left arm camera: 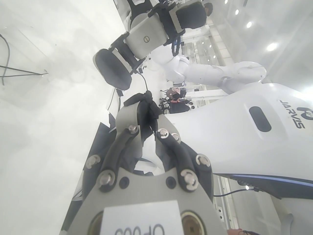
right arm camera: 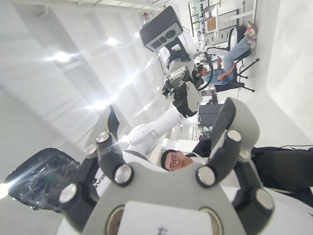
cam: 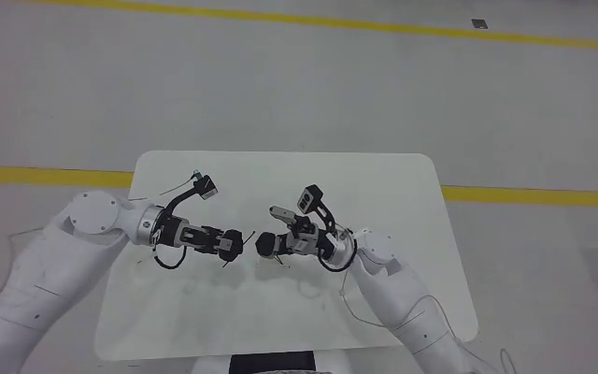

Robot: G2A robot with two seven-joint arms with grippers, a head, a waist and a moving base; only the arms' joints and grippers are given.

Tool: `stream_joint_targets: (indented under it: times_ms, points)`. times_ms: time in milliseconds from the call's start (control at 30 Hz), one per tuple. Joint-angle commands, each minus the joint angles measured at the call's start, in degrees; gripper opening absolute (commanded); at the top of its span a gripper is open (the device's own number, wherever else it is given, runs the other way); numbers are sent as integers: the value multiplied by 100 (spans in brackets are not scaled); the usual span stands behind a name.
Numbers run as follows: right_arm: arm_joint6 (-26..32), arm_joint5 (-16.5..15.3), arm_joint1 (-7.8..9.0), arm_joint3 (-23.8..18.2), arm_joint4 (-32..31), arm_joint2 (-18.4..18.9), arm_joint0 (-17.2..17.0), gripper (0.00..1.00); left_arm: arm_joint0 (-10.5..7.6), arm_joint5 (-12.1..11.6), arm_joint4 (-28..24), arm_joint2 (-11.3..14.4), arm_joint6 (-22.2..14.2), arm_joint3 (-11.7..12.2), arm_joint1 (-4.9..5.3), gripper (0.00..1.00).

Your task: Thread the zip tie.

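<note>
The table (cam: pixel 392 187) is plain white. The zip tie (left arm camera: pixel 146 85) is black. The left claw (left arm camera: pixel 146 103) and right claw (right arm camera: pixel 168 116) have grey shells, black finger pads (left arm camera: pixel 112 70), black linkages and silver pins. The floor (cam: pixel 280 93) is light grey, crossed by yellow stripes (cam: pixel 280 17).

Both tools hang over the middle of the desk (cam: pixel 392 178), tips facing each other. The left tool (cam: pixel 234 244) is on the left side and the right tool (cam: pixel 265 245) is just beside it on the right, with a small gap between them. The zip tie (left arm camera: pixel 146 84) sits pinched between the left tool's fingertips (left arm camera: pixel 127 118) and sticks out into that gap, toward the right tool's spread fingers (left arm camera: pixel 112 70). Behind the desk's far edge a floor stripe (cam: pixel 56 176) runs left to right, and a second stripe (cam: pixel 280 17) passes under the desk.
</note>
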Motion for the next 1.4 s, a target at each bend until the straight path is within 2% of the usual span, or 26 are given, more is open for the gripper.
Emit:
stream_joint_targets:
  times_ms: [0,33,67,100,167,333,533,633,700,800,900,1133,1367]
  points:
    - [33,23,-6,30,37,-29,11,65,0,0,0,0,0,0,0,0]
    - [40,29,-8,45,43,-40,18,49,0,0,0,0,0,0,0,0]
    - [39,35,-11,60,49,-49,22,44,0,0,0,0,0,0,0,0]
    - [36,38,-13,71,56,-57,26,34,0,0,0,0,0,0,0,0]
    - [31,35,-17,99,83,-68,30,24,0,0,0,0,0,0,0,0]
    - [-41,7,-26,157,128,-71,28,7,0,0,0,0,0,0,0,0]
    - [-12,23,-28,193,134,-88,27,9,0,0,0,0,0,0,0,0]
    - [7,21,-30,204,142,-101,27,6,0,0,0,0,0,0,0,0]
    - [23,18,-32,208,137,-116,30,0,0,0,0,0,0,0,0,0]
    - [40,25,-36,210,116,-142,42,0,0,0,0,0,0,0,0,0]
    - [42,30,-39,215,92,-165,54,10,0,0,0,0,0,0,0,0]
    - [8,20,-52,240,87,-210,74,19,0,0,0,0,0,0,0,0]
    - [-37,4,-61,255,102,-221,82,18,0,0,0,0,0,0,0,0]
